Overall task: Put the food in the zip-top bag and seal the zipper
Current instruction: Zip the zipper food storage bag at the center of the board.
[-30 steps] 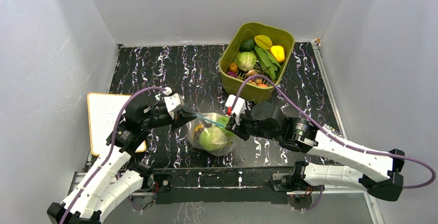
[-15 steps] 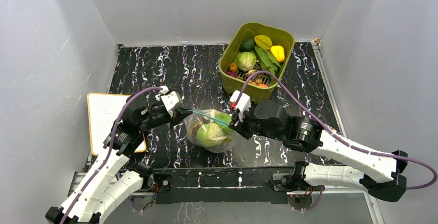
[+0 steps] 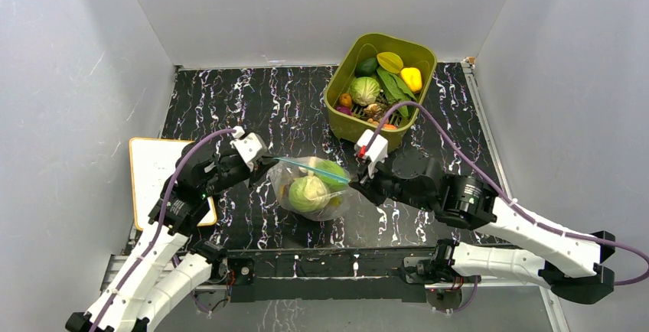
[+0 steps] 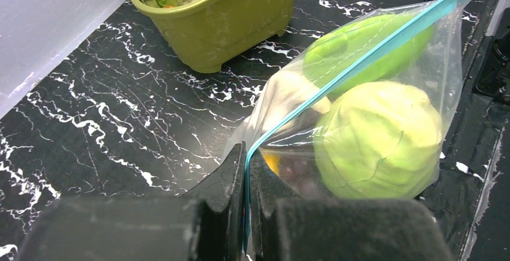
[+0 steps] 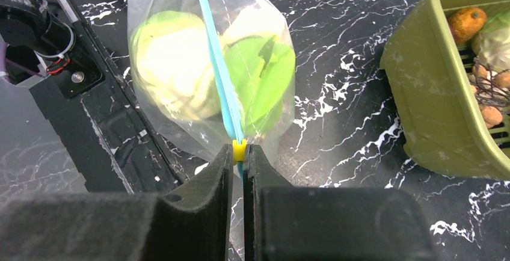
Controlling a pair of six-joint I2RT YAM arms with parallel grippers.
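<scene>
Right claw moved right; it and left claw clamp the zipper, ends hidden.

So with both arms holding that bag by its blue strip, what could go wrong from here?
1. The left fingers and right fingers each pinch only a thin end of the zipper; the loaded zip-top bag could slip out.
2. The cabbage bulges close under the strip, so the seal may not close fully there.
3. Pulling the ends apart harder might tear the thin plastic.
</scene>
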